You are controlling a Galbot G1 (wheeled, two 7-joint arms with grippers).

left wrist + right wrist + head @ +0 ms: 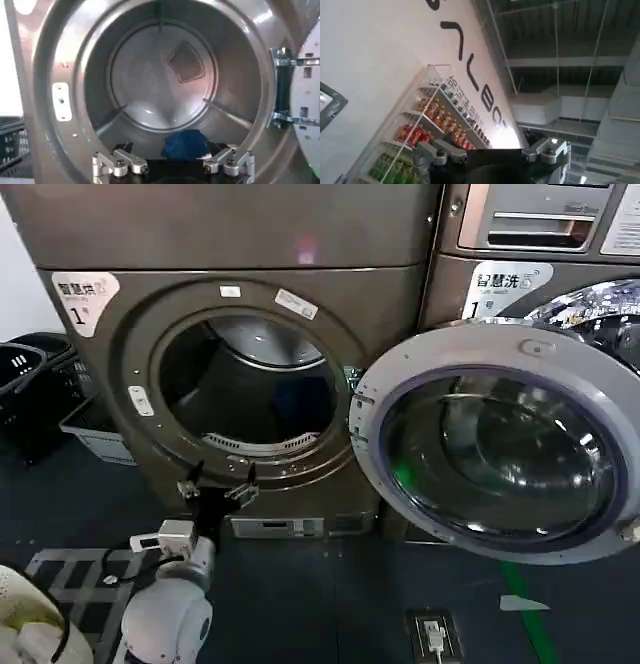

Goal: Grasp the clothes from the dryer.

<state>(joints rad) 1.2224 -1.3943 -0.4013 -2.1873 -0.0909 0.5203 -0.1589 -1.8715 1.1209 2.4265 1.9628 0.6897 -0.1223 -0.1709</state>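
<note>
Just below dryer (240, 334) rim, left pincer (216, 484) spread.

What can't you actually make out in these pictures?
- Blue clothes: the left gripper covers their lower part in the left wrist view.
- Dryer drum: dark in the head view.
- Right gripper: aimed at ceiling and shelves; its position by the dryer is unclear.

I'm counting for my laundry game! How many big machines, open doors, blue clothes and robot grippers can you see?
Big machines: 2, the dryer and its neighbouring machine
Open doors: 1, the dryer's door
Blue clothes: 1, the blue cloth inside the drum
Grippers: 2, left gripper open before the porthole, right gripper open, facing the room
Total: 6
</note>
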